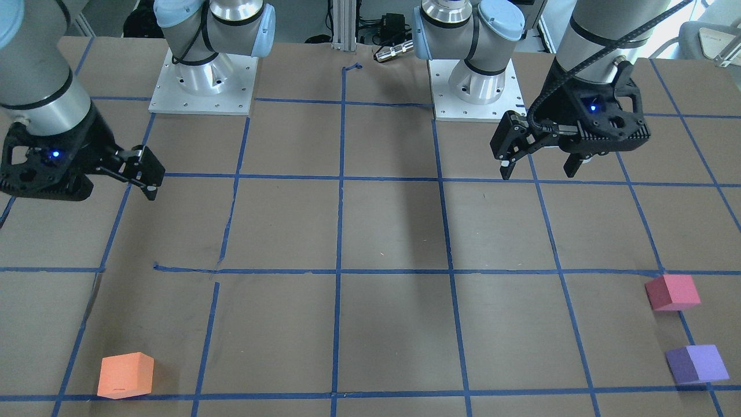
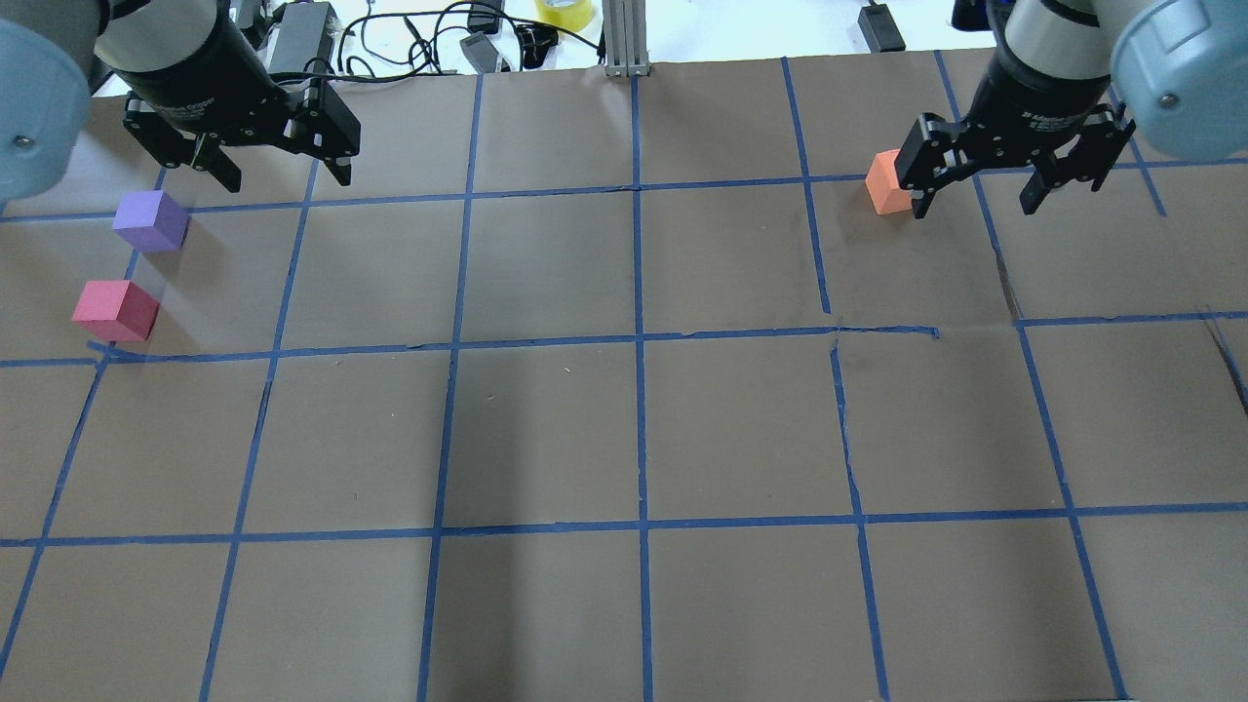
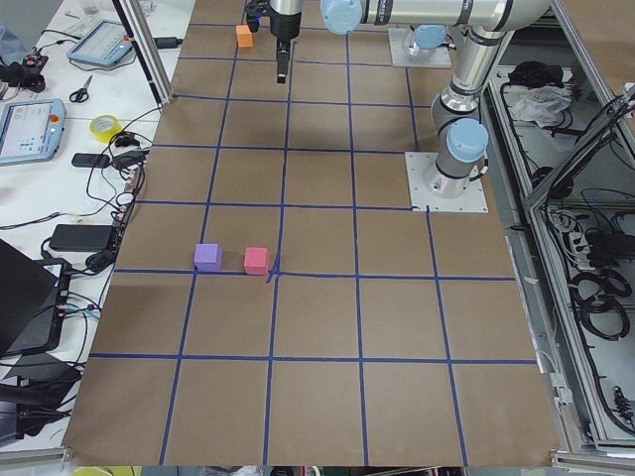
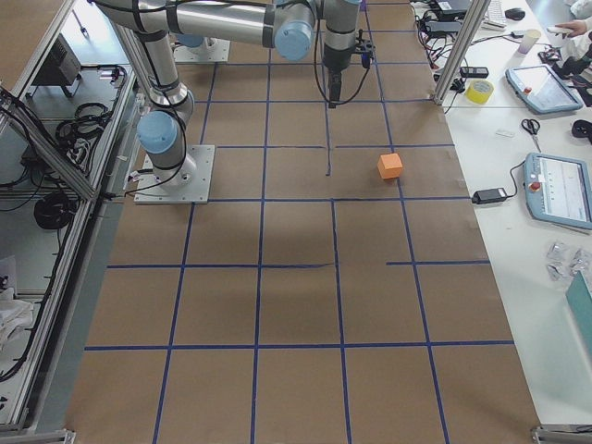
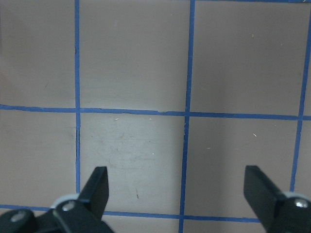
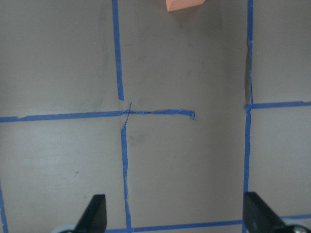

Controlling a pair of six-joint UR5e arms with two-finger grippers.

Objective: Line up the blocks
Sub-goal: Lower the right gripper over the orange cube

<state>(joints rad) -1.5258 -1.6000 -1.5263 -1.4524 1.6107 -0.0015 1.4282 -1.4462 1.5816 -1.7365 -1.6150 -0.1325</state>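
Note:
The orange block lies at the table's far right, and its edge shows at the top of the right wrist view. My right gripper hangs open and empty above the table just beside it, its fingers wide apart. The purple block and the reddish-pink block lie close together at the far left. My left gripper is open and empty, raised to the right of the purple block. The left wrist view shows only bare table between the fingers. From the front I see the orange, pink and purple blocks.
Brown paper with a blue tape grid covers the table. Two arm base plates stand on the robot's side. Cables and a yellow tape roll lie beyond the far edge. Tablets lie on a side bench.

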